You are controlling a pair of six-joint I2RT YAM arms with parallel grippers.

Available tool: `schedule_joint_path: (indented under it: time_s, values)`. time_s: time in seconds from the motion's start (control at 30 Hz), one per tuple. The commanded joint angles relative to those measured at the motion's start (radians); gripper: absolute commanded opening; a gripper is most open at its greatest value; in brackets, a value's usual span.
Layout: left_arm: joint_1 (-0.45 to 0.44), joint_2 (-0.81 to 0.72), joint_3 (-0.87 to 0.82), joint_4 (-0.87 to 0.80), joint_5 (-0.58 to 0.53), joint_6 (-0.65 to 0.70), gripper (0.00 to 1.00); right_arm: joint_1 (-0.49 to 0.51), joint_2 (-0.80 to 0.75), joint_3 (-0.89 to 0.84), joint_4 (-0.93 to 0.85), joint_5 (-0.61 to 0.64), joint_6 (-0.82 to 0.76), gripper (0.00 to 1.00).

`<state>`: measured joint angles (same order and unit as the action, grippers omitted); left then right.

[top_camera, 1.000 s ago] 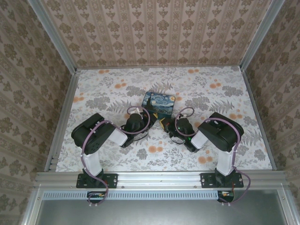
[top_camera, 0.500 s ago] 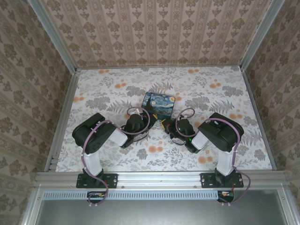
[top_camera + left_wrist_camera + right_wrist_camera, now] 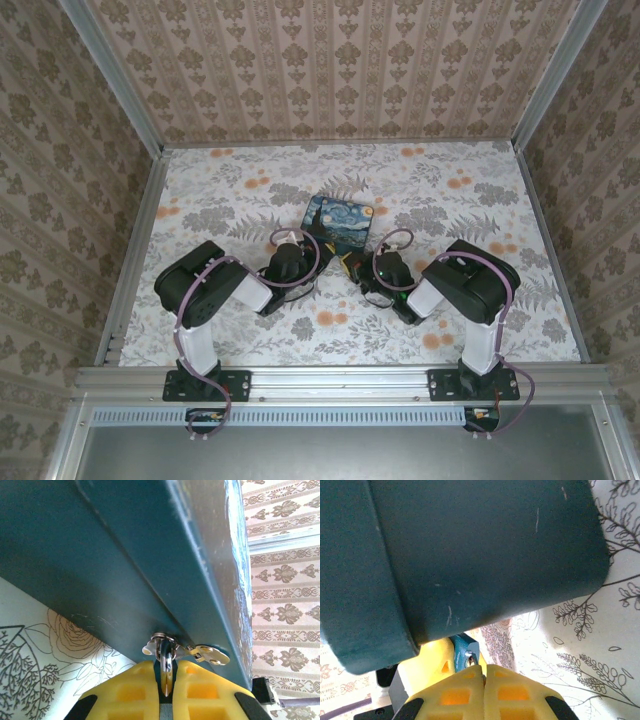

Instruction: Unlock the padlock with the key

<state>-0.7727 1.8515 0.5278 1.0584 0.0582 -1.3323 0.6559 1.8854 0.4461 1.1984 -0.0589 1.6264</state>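
left pincer (image 3: 167, 674) clamping shut on padlock (image 3: 165, 656) hanging from hasp (image 3: 207, 654) of tin (image 3: 125, 555), right pincer (image 3: 484, 672) pinching fully closed right at padlock, hold unclear

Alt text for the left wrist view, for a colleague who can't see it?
The left hand, yellow fingers pinched shut on what looks like the padlock held edge-on, reaches up to a small silver fitting on the lower edge of a dark teal tin. Floral tablecloth lies lower left, patterned wall at right.
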Motion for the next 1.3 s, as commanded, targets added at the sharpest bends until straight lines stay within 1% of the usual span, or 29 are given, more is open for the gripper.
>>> schedule_joint_path:
  time_s: [0.0,0.3,0.6,0.83,0.93,1.1,1.27]
  values:
    - [-0.009,0.011,-0.001,0.035,0.004,-0.004,0.00,0.008,-0.036,0.032,-0.011,-0.004,-0.013,0.00]
    - [-0.011,0.011,-0.003,0.037,0.003,-0.007,0.00,0.011,-0.036,0.041,0.003,0.000,-0.013,0.00]
    - [-0.011,0.021,-0.006,0.048,0.002,-0.011,0.00,0.019,-0.068,0.049,-0.030,0.004,-0.022,0.00]
    - [-0.013,0.022,-0.011,0.061,0.007,-0.019,0.00,0.018,-0.057,0.055,-0.033,0.008,-0.028,0.00]
    - [-0.013,0.017,-0.013,0.072,0.015,-0.037,0.00,0.019,-0.033,0.049,0.000,0.020,-0.033,0.00]
    - [-0.015,-0.002,-0.017,0.082,0.039,-0.091,0.00,0.019,0.032,0.027,0.137,0.049,-0.052,0.00]
    - [-0.023,-0.004,-0.025,0.133,0.055,-0.144,0.00,0.018,0.029,0.028,0.139,0.042,-0.113,0.00]
